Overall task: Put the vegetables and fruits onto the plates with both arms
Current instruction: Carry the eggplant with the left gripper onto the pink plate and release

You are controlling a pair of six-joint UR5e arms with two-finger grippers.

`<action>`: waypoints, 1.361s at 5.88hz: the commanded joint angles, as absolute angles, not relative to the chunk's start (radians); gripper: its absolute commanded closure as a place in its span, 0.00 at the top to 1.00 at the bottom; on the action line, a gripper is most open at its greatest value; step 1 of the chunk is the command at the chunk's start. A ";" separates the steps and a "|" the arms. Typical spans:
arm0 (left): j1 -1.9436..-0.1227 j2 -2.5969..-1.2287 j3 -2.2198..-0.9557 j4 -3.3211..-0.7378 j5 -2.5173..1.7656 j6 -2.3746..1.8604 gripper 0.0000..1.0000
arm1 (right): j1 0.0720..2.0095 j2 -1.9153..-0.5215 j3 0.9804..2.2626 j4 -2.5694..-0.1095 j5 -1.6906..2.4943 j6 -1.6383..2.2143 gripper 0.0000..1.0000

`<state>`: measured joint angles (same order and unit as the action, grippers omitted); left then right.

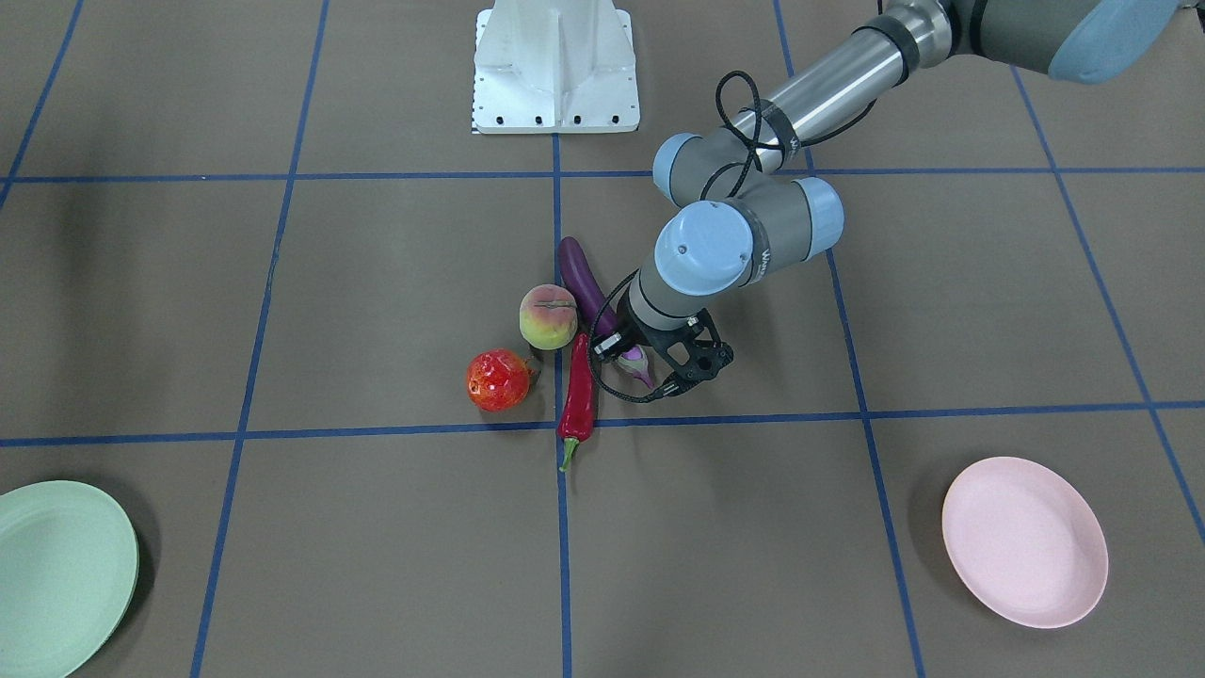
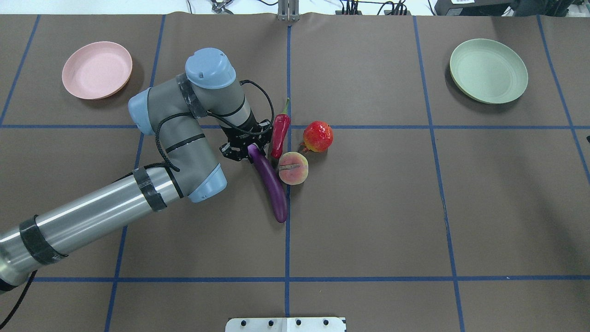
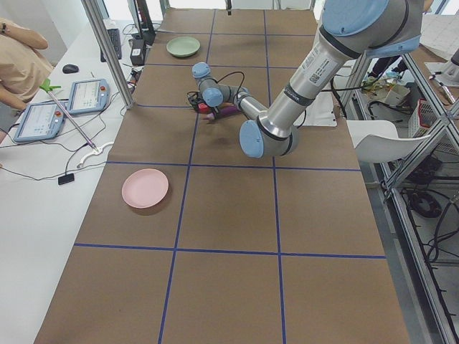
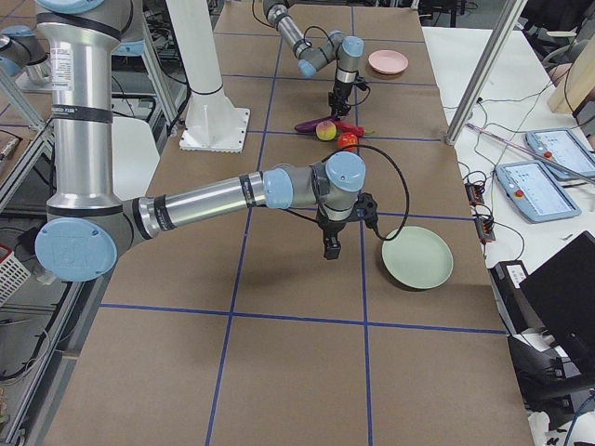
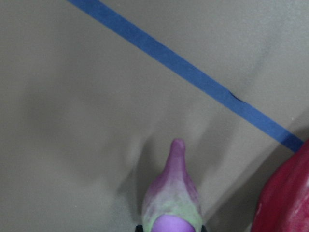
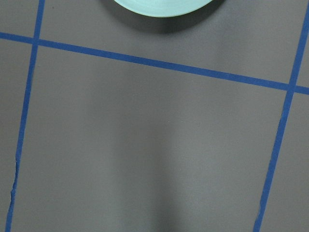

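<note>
Two plates sit nearest in the front-facing shot. The mint green plate [image 1: 56, 574] is in the lower left corner, partly chopped off by the frame edge. The pink plate [image 1: 1024, 541] is lower right and fully in view. Both are matte and shallow.

Further up, around frame centre, the produce is bunched together. The chili pepper [image 1: 579, 391] is glossy red, with its green stem pointing at the bottom edge. Just left of it is the round red-orange fruit [image 1: 497, 379], then the yellow-green peach [image 1: 548, 317] with its pink blush, snug against the eggplant [image 1: 584, 282].

The eggplant's long purple body lies on the worktop [image 1: 377, 282], but its grey-green cap end is mostly buried under the left gripper [image 2: 247, 144]. The fingers sit either side of that cap, pinching it. The left wrist cam only catches the cap tip at the bottom edge, plus a cropped slab of red lower right.

The left arm [image 1: 744, 240] comes in from the upper right. The white pedestal base [image 1: 555, 71] is clipped by the top edge.

The right gripper [image 4: 332, 243] shows in the right-side view, pointing down near the green plate. It's too small there to tell how its fingers stand.

The worktop is brown, gridded with blue tape [image 1: 563, 565]. The left-side view has a white bench [image 3: 36, 215] with tablets [image 3: 86, 97], and an operator [image 3: 18, 64] upper left.
</note>
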<state>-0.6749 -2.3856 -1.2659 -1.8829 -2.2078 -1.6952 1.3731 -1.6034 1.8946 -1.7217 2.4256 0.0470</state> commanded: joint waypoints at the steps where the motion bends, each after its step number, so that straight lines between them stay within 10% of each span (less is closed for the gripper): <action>1: -0.803 -2.289 -1.385 -1.876 -2.286 -1.654 0.00 | 1.349 -1.586 1.904 -1.721 2.453 0.096 1.00; 5: -1.167 -2.258 -1.006 -1.878 -2.296 -1.084 0.00 | 1.272 -1.552 1.925 -1.720 2.450 0.199 1.00; 8: -1.226 -2.305 -0.888 -1.891 -2.055 -1.405 0.00 | 1.256 -1.546 1.921 -1.707 2.448 0.207 1.00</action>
<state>-1.2171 -2.2843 -0.9093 -1.8858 -2.1134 -1.2862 1.2584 -1.5468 1.9210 -1.7104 2.4484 0.2037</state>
